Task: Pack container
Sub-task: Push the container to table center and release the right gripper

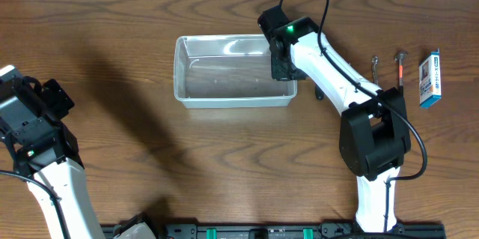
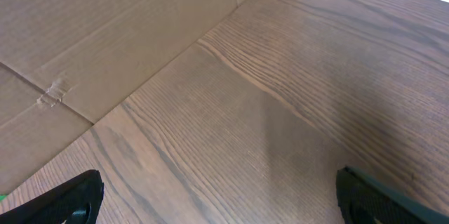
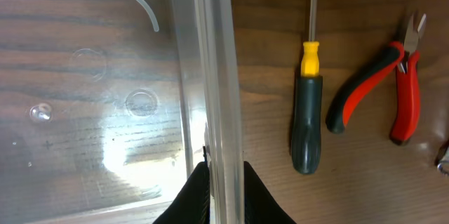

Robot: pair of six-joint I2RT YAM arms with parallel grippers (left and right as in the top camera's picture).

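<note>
The container (image 1: 181, 74) is a clear plastic bin on the wood table, seen in the overhead view at centre. It holds nothing. My right gripper (image 1: 281, 63) is shut on its right wall, one finger inside and one outside; in the right wrist view the wall (image 3: 217, 76) runs up between the fingers (image 3: 223, 182). A screwdriver with a black handle and yellow collar (image 3: 307, 126) and red-and-black pliers (image 3: 393, 90) lie on the table just outside that wall. My left gripper (image 2: 217, 196) is open and empty over bare wood at the far left.
Two small metal-headed tools (image 1: 375, 69) (image 1: 400, 67) and a small blue-and-white box (image 1: 429, 79) lie at the right of the table. The right arm crosses over the table beside the container. A cardboard wall (image 2: 105, 27) stands beyond the table edge in the left wrist view.
</note>
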